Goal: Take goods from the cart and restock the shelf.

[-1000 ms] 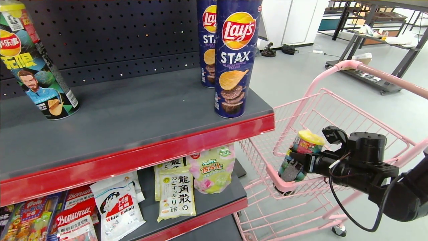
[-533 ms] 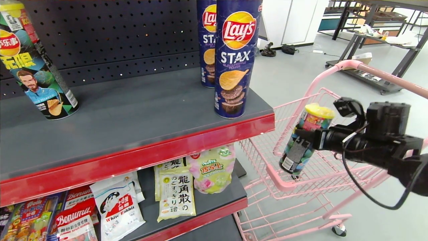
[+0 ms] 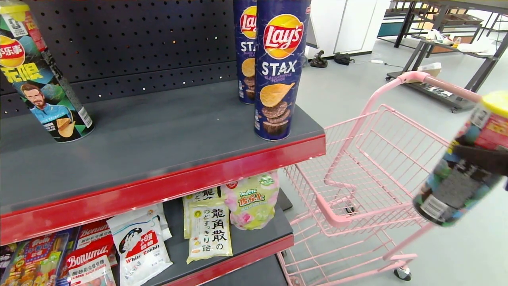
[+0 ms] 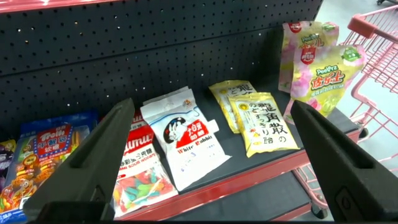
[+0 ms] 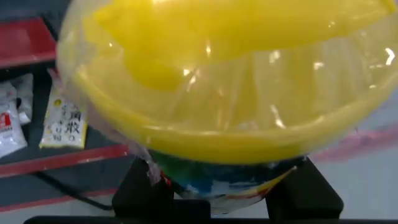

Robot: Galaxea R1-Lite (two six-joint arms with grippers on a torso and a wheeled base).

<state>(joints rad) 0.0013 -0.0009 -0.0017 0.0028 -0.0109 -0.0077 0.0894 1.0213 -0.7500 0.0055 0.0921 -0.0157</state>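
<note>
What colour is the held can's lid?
Yellow. The lid of the can shows best in the right wrist view.

A chip can (image 3: 456,178) with a yellow lid and multicoloured label is tilted, lid uppermost, clamped between the right fingers (image 3: 486,159). Below and left of them stands the pink wire cart (image 3: 345,216), beside the grey shelf (image 3: 158,135).

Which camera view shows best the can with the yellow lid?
The head view: it shows the yellow-lidded can nearly whole, lid to base, tilted, near the pink cart. The right wrist view shows mostly its lid, close up. The left wrist view faces the snack bags on the lower shelf.
</note>
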